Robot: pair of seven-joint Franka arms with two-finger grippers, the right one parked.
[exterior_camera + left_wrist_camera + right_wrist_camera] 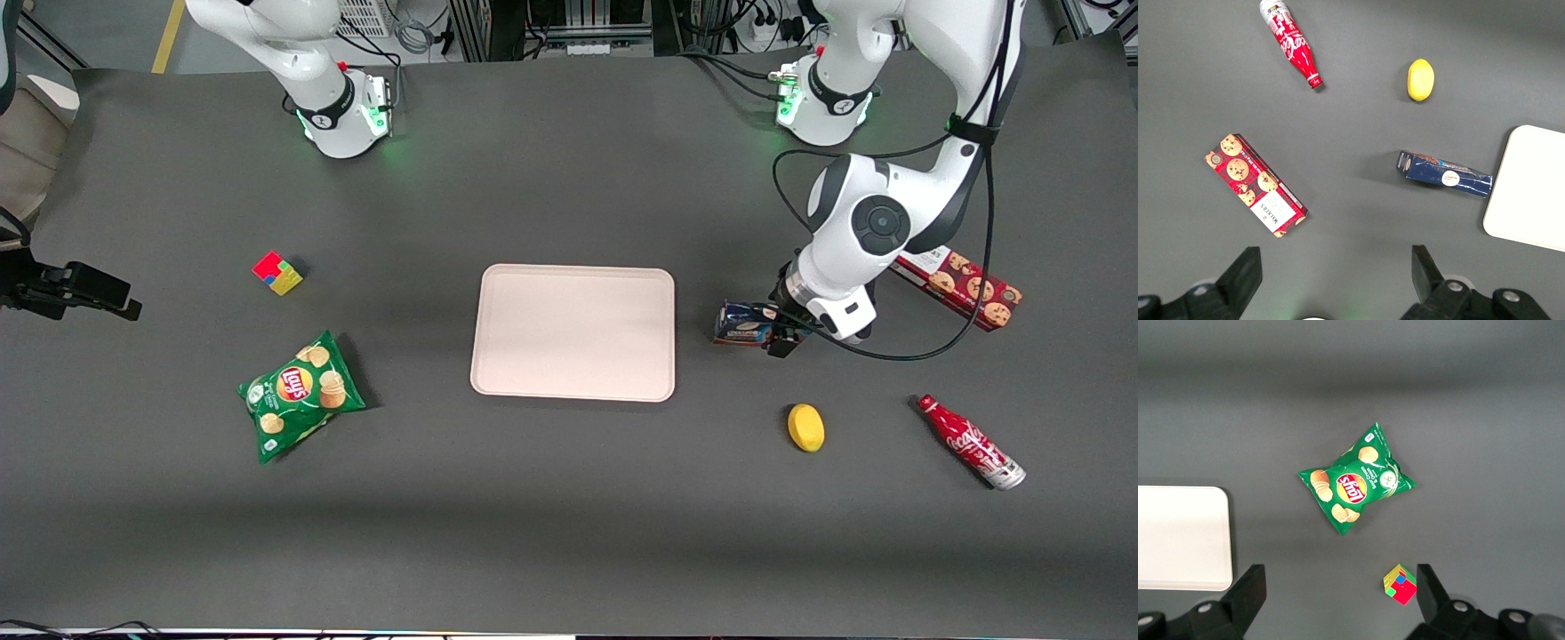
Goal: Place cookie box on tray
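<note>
Hovering above table, hand (pixel 1335 273) spread wide, cookie box (pixel 1444 174) beside tray (pixel 1531 193).

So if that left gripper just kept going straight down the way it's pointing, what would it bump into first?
Probably bare table. The gripper, fingers open, points down at empty mat between the cookie box and the red Walkers box. Depth is unclear; the cookie box is close.
</note>
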